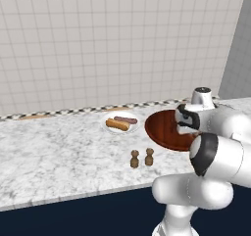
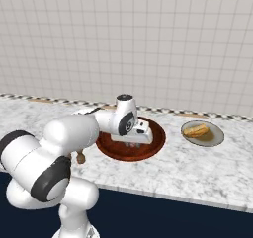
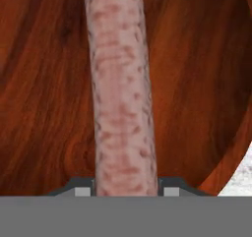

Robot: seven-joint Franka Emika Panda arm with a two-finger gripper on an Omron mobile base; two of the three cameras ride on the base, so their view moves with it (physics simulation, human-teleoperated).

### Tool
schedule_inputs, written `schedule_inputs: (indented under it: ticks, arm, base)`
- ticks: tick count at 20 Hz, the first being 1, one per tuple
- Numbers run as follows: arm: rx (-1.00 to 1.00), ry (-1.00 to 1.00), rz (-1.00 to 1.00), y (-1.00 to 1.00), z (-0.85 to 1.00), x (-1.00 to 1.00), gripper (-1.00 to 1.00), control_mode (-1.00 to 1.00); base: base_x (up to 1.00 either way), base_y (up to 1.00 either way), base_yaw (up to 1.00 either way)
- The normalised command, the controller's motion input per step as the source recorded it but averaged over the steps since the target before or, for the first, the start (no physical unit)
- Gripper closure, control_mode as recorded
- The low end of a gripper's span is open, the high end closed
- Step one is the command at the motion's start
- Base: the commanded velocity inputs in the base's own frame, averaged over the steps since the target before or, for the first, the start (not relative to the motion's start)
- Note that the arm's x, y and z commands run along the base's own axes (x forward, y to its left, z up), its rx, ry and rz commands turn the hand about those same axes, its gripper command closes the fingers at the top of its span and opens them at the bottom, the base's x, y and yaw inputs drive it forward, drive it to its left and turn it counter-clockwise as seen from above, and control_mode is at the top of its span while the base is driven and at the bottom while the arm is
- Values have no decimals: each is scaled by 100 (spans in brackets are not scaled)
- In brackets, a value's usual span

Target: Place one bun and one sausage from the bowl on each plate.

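We have our gripper (image 2: 132, 142) down in the reddish-brown bowl (image 2: 153, 148) at the centre of the right base view, and the hand view shows its two fingertips (image 3: 82, 191) pinching a pale, speckled sausage (image 3: 122, 93) that runs up the middle of the frame over the bowl's glossy wood-grain floor. So we judge the step in hand to be the pick of a sausage from the bowl. In the left base view one white plate (image 1: 109, 128), just left of the bowl (image 1: 164, 132), already carries a bun (image 1: 117, 125) and a darker sausage (image 1: 126, 119) side by side. In the right base view a second plate (image 2: 213, 138) sits at the right of the bowl and holds a bun (image 2: 195, 130) alone, as far as we can tell. The next move, in our judgement, calls for lifting straight up clear of the bowl's rim and carrying the sausage across to that plate. Two small brown shakers (image 1: 141, 158) stand on the marble table (image 1: 59, 156) in front, well clear of that path.
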Motion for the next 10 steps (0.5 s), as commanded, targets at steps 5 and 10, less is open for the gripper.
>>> schedule_inputs:
  ticks: [5, 10]
  arm:
    - [1, 21, -16, -66, 87, 2, 100, -100]
    - [7, 13, -22, -82, 46, 11, 100, -100]
  base:
    - [0, 0, 0]
    - [0, 0, 0]
